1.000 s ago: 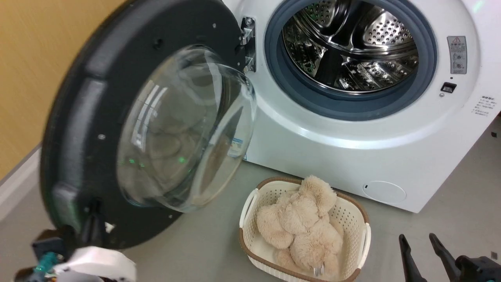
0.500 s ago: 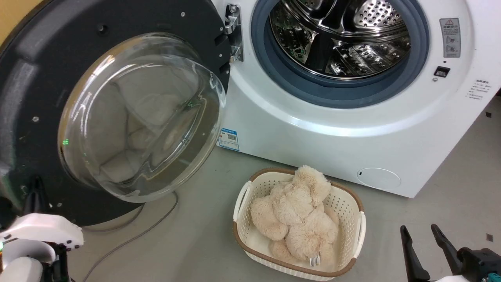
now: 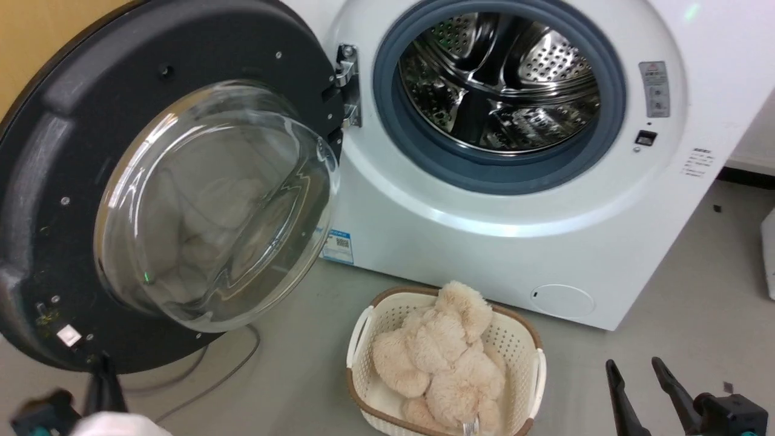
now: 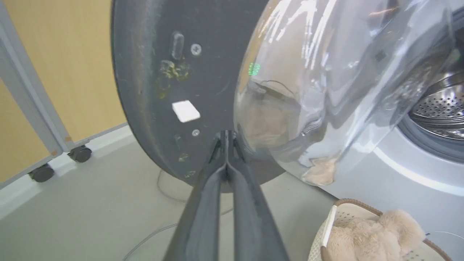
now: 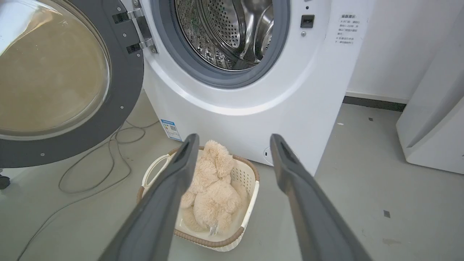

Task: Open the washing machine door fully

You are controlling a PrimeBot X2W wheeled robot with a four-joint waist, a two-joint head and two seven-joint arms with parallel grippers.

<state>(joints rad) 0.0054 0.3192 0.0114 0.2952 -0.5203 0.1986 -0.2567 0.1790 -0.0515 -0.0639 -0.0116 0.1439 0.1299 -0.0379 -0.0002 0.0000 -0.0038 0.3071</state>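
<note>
Swung wider than a second ago, the washing machine door point(image 3: 200, 66) stands far left of the washing machine point(image 3: 460, 242), its drum bared. On the head camera my left gripper point(image 3: 104, 369) is cut off at the bottom edge, just under the door's lower rim. My right gripper point(image 3: 634, 363) sits low right, well apart from the door.

Left wrist camera: the fingers are pressed together on nothing, tips at the door's dark inner face beside the glass bowl. I cannot tell whether they touch. A wheeled partition point(image 4: 36, 108) shows behind.

Right wrist camera: the fingers are spread wide and empty, above a basket point(image 5: 253, 192) with a plush toy point(image 5: 214, 195). A second white appliance point(image 5: 435, 108) stands at the right.
</note>
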